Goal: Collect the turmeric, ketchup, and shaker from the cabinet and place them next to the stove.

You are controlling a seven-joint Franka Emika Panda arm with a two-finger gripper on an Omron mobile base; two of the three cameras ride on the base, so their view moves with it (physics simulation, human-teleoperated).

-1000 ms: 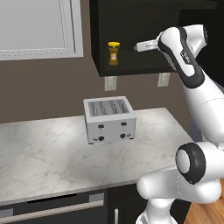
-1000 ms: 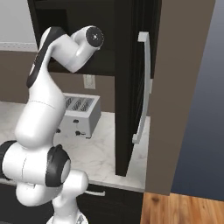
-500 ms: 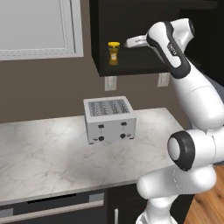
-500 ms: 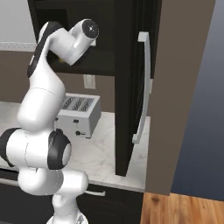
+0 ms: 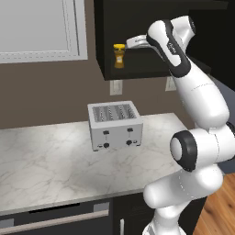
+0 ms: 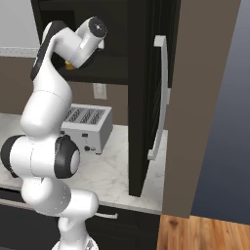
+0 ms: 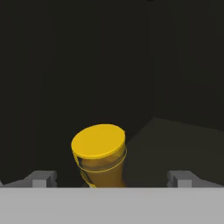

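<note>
You are only starting this job: nothing is lying on the counter (image 5: 55, 165) yet except the toaster (image 5: 114, 125), which is no part of it. The jar (image 5: 119, 56) is the first thing you are going for, and it is standing upright on the cabinet (image 5: 137, 69) shelf, near the left front edge of the cabinet, above the toaster. The ketchup, the shaker and the stove are not something you can place from here, so both of those fetches look to be waiting, along with all three set-downs.

Your gripper (image 7: 111, 178) is reaching into the cabinet with its fingers (image 7: 43, 178) spread wide apart and gripping nothing. In the hand view the jar (image 7: 99, 154) is sitting between the tips but a little toward the left one, its yellow cap facing you; whether the tips are level with it yet you cannot tell.

As for what the cabinet is holding, the jar is all you are seeing; the rest of its inside is too dark to judge
</note>
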